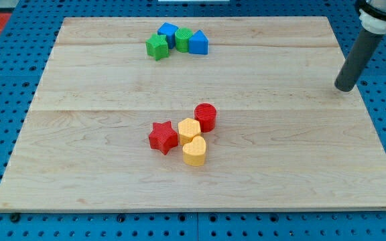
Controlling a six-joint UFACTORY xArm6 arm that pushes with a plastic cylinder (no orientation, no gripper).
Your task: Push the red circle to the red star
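Observation:
The red circle [205,116] sits near the board's middle. The red star [163,136] lies to its lower left. A yellow hexagon block [189,129] sits between them and touches both. A yellow heart [194,151] sits just below the hexagon. My tip [345,88] is at the view's right edge of the board, far to the right of the red circle and a little above it, touching no block.
At the view's top sits a cluster: a green star [157,47], a blue block [168,33], a green block [183,39] and a blue triangle-like block [198,43]. The wooden board [79,167] lies on a blue perforated table.

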